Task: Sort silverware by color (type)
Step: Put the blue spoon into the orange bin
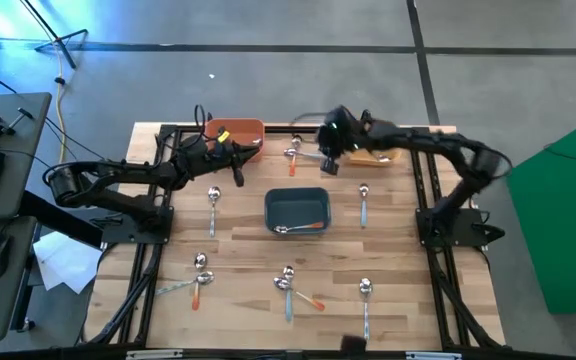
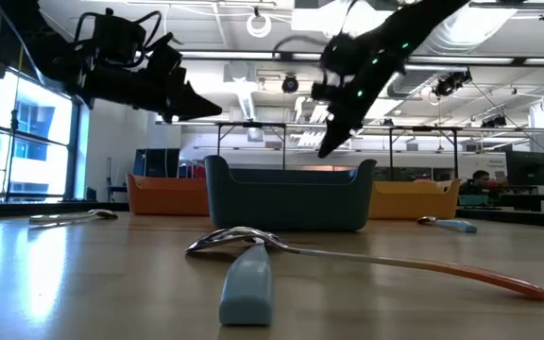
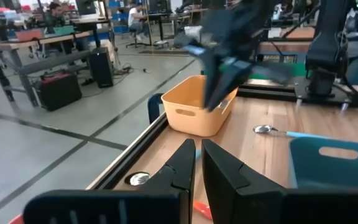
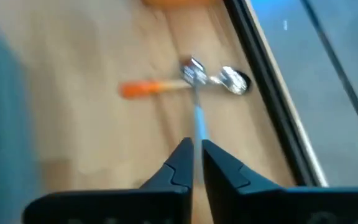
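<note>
Fingers of the right gripper are above a blue-handled spoon. That thin handle may slip out. Left gripper hovers nearly closed, holding nothing.

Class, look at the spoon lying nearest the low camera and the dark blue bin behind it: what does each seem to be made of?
Spoon: the bowl looks like polished metal, since it mirrors the room; the orange handle is matte, probably plastic or a coating. Dark blue bin: likely moulded plastic, with an even colour, dull sheen and rounded corners.

2 crossed spoons before dark blue bin, 2 arms above.
</note>
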`<state>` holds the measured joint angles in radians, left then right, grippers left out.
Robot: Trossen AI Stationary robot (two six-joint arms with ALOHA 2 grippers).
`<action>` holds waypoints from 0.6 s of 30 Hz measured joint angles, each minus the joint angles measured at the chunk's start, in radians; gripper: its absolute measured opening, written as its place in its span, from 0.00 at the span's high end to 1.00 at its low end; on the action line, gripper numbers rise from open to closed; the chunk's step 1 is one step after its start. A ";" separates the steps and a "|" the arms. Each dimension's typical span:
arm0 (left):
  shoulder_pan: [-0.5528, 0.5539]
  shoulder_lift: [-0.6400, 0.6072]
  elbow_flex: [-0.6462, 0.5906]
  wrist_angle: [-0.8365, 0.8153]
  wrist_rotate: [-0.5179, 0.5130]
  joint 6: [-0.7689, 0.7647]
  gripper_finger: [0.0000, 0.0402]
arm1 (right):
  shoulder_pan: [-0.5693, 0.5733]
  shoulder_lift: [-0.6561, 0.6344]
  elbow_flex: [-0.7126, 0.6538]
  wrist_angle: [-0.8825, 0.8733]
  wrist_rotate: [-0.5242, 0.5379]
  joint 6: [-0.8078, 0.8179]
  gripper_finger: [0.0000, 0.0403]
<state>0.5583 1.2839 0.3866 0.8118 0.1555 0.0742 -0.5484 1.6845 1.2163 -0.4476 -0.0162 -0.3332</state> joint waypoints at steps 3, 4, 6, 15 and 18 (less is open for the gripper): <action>0.002 0.000 0.000 0.002 0.000 -0.018 0.95 | -0.051 0.125 0.133 -0.133 0.002 -0.067 0.84; 0.003 0.000 0.000 0.002 0.001 -0.018 0.95 | -0.063 0.164 0.174 -0.168 0.003 -0.089 0.80; 0.004 0.000 0.000 0.002 0.005 -0.018 0.95 | -0.082 0.234 0.249 -0.222 -0.001 -0.119 0.73; 0.004 0.005 0.000 0.000 0.048 -0.020 0.95 | -0.106 0.418 0.406 -0.319 -0.114 -0.168 0.55; 0.004 0.006 0.000 -0.004 0.048 -0.020 0.95 | -0.106 0.449 0.406 -0.312 -0.115 -0.181 0.55</action>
<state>0.5625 1.2896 0.3867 0.8078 0.2036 0.0542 -0.6544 2.1336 1.6218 -0.7593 -0.1310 -0.5138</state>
